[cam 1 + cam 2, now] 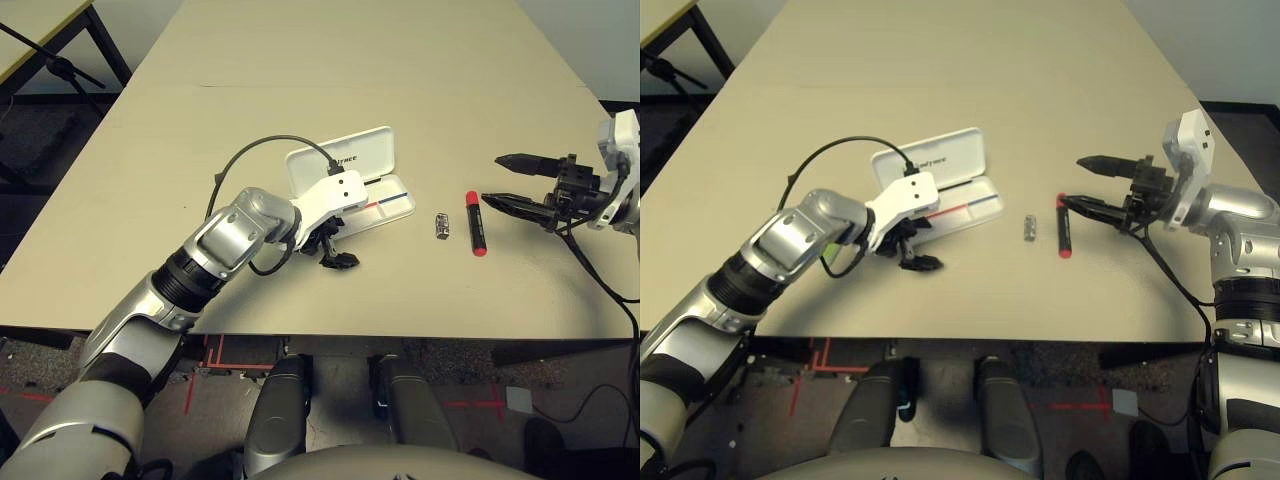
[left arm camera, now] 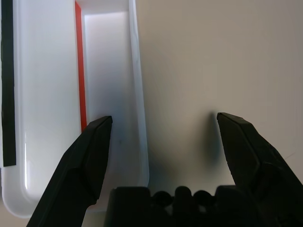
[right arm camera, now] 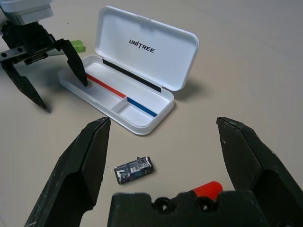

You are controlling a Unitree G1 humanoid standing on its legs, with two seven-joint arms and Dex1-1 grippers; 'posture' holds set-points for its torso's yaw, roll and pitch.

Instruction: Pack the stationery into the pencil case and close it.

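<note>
Find the case (image 3: 137,109) left of centre on the surface (image 1: 400,290), lid up along the far side, with no item visible inside. Find the green stick (image 3: 78,46) beyond its left end, the small block (image 1: 442,226) to its right and the red marker (image 1: 476,225) just right of that. See the left end effector (image 2: 164,117) wide open and holding nothing, with one finger over the tray and the other outside the near wall. See the right end effector (image 1: 490,180) open and empty too, close to the marker's far end. Beware of closing the left one here: could pinch the near wall and drag or tip the case. Could also push the green stick away by swinging left too low, with the left arm partly blocking sight of it. On the right, could roll the marker into the block through an off-centre approach. Later, could keep the lid from shutting by leaving the marker across a divider. Watch the black cable (image 1: 270,138) looping from the left wrist near the lid, and note another table (image 1: 30,40) at far left, apparently out of the way.
</note>
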